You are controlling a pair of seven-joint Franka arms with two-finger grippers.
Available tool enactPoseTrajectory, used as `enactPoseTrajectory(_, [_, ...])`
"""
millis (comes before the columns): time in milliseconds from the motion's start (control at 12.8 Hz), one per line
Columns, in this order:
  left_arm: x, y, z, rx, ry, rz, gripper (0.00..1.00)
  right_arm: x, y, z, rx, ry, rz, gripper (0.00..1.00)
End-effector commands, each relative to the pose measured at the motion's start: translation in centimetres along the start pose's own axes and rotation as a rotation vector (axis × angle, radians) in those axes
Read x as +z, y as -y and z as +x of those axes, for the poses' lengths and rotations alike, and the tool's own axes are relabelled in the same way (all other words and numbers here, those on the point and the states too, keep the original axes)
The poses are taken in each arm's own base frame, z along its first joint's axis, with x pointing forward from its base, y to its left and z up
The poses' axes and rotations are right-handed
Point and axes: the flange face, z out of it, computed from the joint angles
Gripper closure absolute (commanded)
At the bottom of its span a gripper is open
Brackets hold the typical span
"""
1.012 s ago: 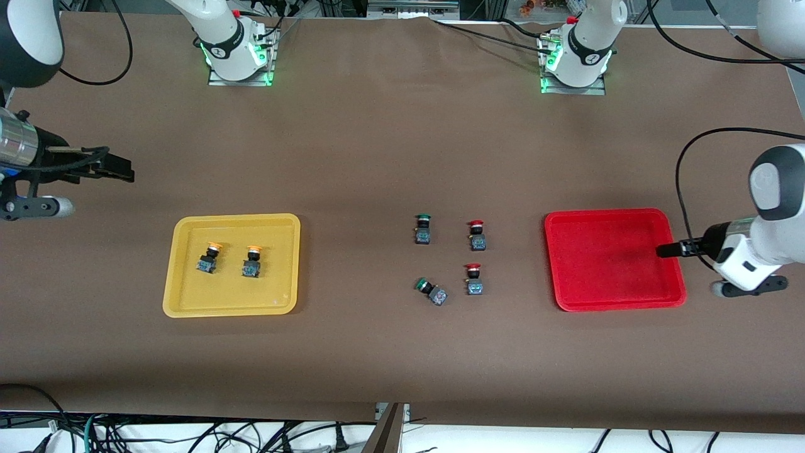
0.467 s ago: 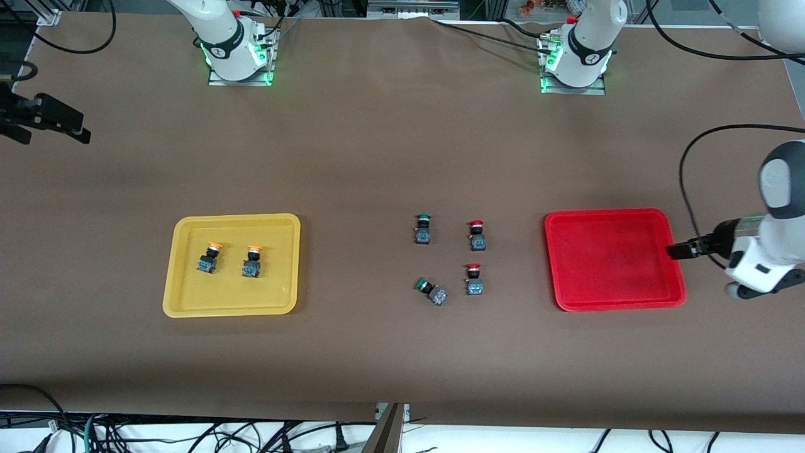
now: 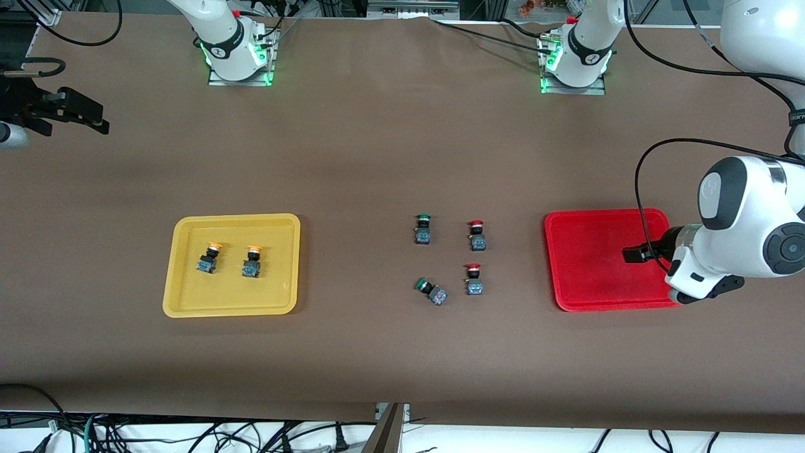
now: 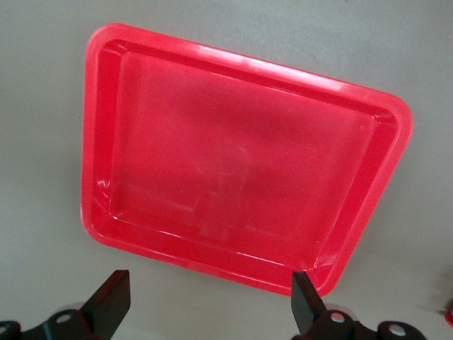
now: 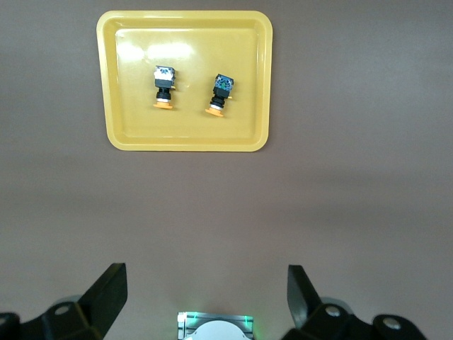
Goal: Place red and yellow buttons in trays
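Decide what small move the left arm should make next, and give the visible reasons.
Probably it should carry the left gripper, fingers open and empty over the red tray, toward the red-capped button nearest that tray. Both yellow-capped buttons already lie in the yellow tray, the red tray holds nothing, and two red-capped ones sit on the table. The right gripper waits, open.
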Motion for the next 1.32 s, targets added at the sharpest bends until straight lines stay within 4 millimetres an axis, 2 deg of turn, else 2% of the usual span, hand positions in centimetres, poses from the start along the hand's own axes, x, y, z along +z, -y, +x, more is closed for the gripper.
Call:
enactPoseTrajectory(0, [1.7, -1.8, 0.2, 0.028, 0.024, 0.068, 0.00, -0.4, -0.3, -0.4, 0.007, 0.001, -0.006, 0.00])
enactPoseTrajectory(234, [1.6, -1.6, -0.7, 0.026, 0.084, 0.086, 0.00, -0.3, -0.7, -0.3, 0.012, 0.002, -0.002, 0.00])
enactPoseTrajectory(467, [1.0, -0.5, -0.5, 0.011, 0.080, 0.068, 0.00, -0.3, -0.7, -0.3, 0.013, 0.002, 0.001, 0.00])
enactPoseTrajectory(701, [1.0, -0.6, -0.5, 0.016, 0.083, 0.069, 0.00, -0.3, -0.5, -0.3, 0.011, 0.002, 0.002, 0.00])
enactPoseTrajectory(779, [0.5, -0.6, -0.7, 0.024, 0.077, 0.066, 0.00, -0.3, -0.5, -0.3, 0.011, 0.002, 0.002, 0.00])
enactPoseTrajectory(857, [-0.8, -1.0, -1.4, 0.034, 0.061, 0.052, 0.00, -0.3, -0.6, -0.3, 0.013, 0.002, 0.002, 0.00])
enactPoseTrajectory(935, [-2.6, -1.7, -2.3, 0.044, 0.044, 0.013, 0.00, -0.3, -0.5, -0.3, 0.011, 0.002, 0.002, 0.00])
enactPoseTrajectory(1012, [-3.5, -3.2, -3.1, 0.069, 0.036, -0.028, 0.00, -0.3, -0.5, -0.3, 0.011, 0.002, 0.002, 0.00])
enactPoseTrajectory(1168, [-3.1, -8.2, -4.2, 0.123, 0.026, -0.037, 0.00, -0.3, -0.6, -0.3, 0.013, 0.002, 0.002, 0.00])
enactPoseTrajectory(1246, [-3.1, -12.3, -5.9, 0.160, 0.002, -0.015, 0.00, -0.3, -0.6, -0.3, 0.013, 0.002, 0.002, 0.00])
